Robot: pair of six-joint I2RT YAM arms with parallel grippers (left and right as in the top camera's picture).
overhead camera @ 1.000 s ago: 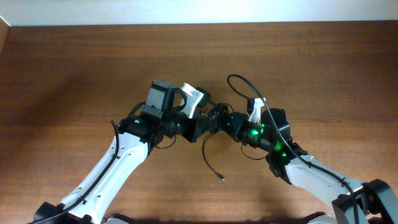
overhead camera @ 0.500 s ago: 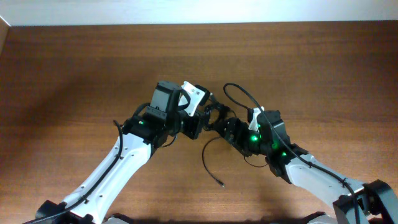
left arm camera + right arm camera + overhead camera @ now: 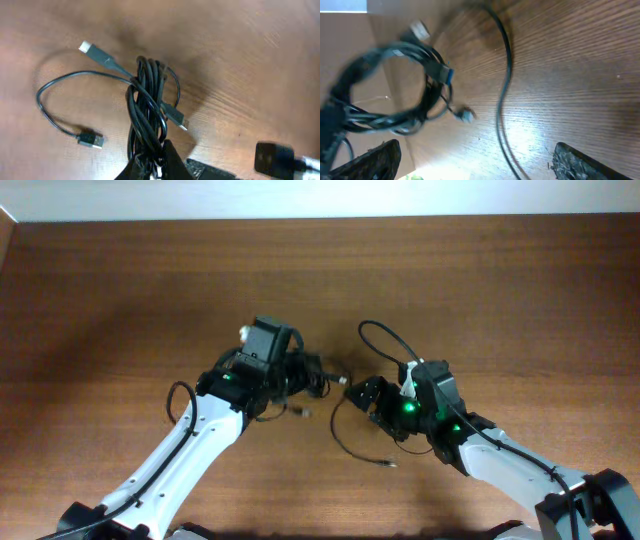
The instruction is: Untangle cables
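The left claw (image 3: 151, 165) is clamped on the clump of cables (image 3: 147, 110), low over the surface (image 3: 120, 300). The right claw (image 3: 480, 160) gapes wide, empty — I'd pick one loose plug end (image 3: 87, 48) and tug slowly.

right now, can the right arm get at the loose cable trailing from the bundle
Probably yes: the loose cable trails down from the bundle just ahead of the open right gripper, with nothing over it. The left gripper holds the bundle off to one side.

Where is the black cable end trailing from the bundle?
Overhead, the trailing end curls beside the right gripper, right of the bundle the left gripper holds.
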